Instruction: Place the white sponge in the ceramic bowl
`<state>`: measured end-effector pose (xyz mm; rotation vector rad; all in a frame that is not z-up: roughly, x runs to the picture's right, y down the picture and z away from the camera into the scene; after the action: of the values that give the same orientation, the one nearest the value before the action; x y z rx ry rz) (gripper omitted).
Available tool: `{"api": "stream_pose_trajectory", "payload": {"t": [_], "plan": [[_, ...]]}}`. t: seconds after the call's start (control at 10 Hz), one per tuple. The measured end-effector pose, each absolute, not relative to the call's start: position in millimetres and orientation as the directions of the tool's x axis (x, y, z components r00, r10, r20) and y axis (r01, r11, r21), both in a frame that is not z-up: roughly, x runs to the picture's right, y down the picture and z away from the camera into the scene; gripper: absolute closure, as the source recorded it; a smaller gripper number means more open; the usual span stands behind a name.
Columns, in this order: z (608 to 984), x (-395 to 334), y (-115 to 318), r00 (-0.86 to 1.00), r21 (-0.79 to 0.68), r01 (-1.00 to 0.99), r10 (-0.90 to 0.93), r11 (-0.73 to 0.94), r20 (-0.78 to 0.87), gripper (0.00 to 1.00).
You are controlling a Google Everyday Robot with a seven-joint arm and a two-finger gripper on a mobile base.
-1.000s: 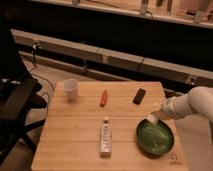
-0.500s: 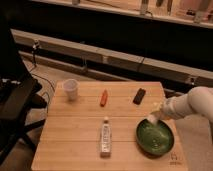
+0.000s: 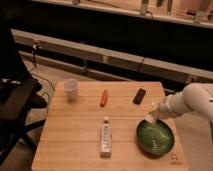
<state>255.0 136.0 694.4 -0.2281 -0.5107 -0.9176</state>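
**Tool moving slightly at bowl rim; state of sponge release unclear**

Tool (image 3: 152, 116) hangs on the end of the white arm, which reaches in from the right of the view. The ceramic bowl (image 3: 162, 136) lies just beneath it and slightly to its right. Checked against the two preceding views, a slight displacement of the arm is found. Arm and tool have shifted slightly; the items on the worktop (image 3: 75, 147) occupy the same places.

A small pale block at the tool's tip is taken to be the white sponge (image 3: 149, 119). It sits over the bowl's far-left edge, not down in the basin. Whether the tool is clamped on it or has let go cannot be told.

Finding: the tool's position reads as the drop point. In my judgement transport is complete; how far the release has got stays open.

Other items all lie left of the tool. The white bottle (image 3: 105, 136) is nearest, the dark block (image 3: 140, 96) and orange piece (image 3: 104, 97) lie behind, and the cup (image 3: 71, 89) is farthest.
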Motion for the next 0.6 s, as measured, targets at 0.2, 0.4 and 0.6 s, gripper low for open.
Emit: {"api": "stream_pose_trajectory", "payload": {"t": [0.2,0.4,0.6], "plan": [[697.8,259.2,148.0,0.511,-0.028,0.806,-0.670,0.592,0.539,0.20],[701.0,263.1,156.5,0.522,-0.066,0.802,-0.644,0.593,0.559,0.20],[706.3,264.3,159.2,0.536,-0.083,0.798,-0.641,0.597,0.549,0.29]]}}
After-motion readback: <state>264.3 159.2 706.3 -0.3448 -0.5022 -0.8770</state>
